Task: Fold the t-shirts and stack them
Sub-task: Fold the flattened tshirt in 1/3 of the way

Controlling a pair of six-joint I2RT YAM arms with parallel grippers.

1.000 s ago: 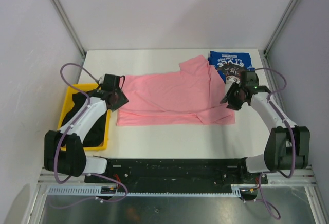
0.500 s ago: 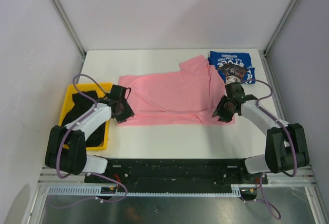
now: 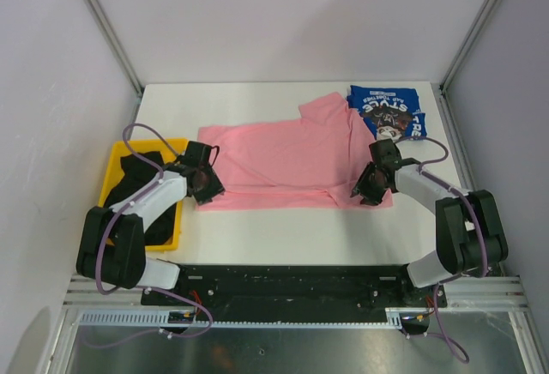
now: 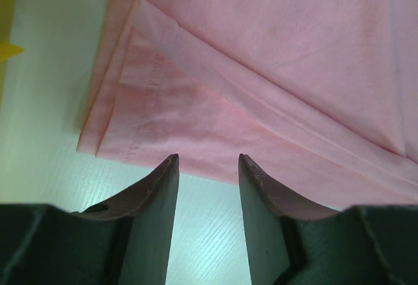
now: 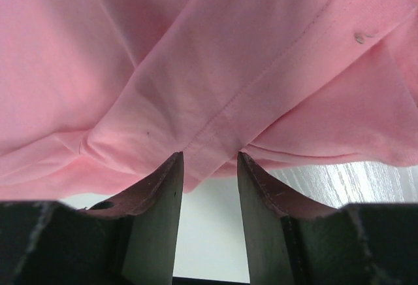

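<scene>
A plain pink short-sleeved cotton t-shirt [image 3: 283,164] lies spread flat across the middle of the white table [image 3: 249,104]. The left gripper [image 3: 206,183] sits at the shirt's near left corner, its fingers [image 4: 160,193] parted, the stitched hem just at their tips. The right gripper [image 3: 364,190] is at the near right corner, jaws likewise apart, a fold of pink hem dipping between them. A folded royal-blue printed t-shirt [image 3: 386,110] rests at the far right corner, and black t-shirts [image 3: 137,172] lie in the yellow plastic bin [image 3: 110,172] on the left.

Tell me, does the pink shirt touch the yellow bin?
Apart. The left wrist view shows bare table between the pink shirt and the yellow bin.
</scene>
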